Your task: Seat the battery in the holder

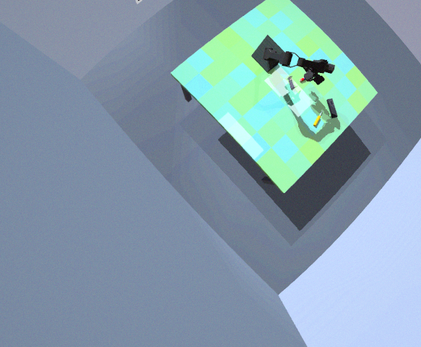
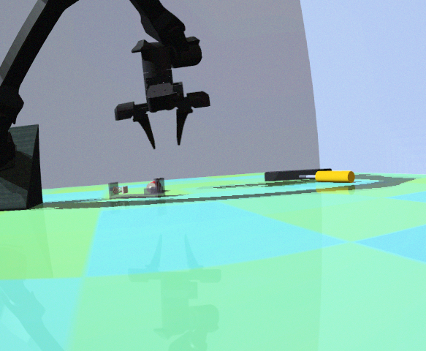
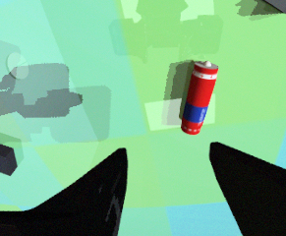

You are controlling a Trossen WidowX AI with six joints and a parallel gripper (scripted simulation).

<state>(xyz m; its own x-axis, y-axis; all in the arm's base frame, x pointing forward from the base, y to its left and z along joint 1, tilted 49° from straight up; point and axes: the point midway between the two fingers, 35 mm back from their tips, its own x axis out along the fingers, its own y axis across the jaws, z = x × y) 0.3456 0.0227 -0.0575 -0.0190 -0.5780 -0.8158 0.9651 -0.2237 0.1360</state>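
Counting one battery (one holder)

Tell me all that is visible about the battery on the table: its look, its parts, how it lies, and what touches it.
The battery is a small cylinder, red with a blue band near one end and a silvery cap with a small nub at the other. It looks smooth and slightly glossy. It lies on its side on a green square of the table, apart from the holder. The gripper hangs above it, half open; nothing but the table touches it.
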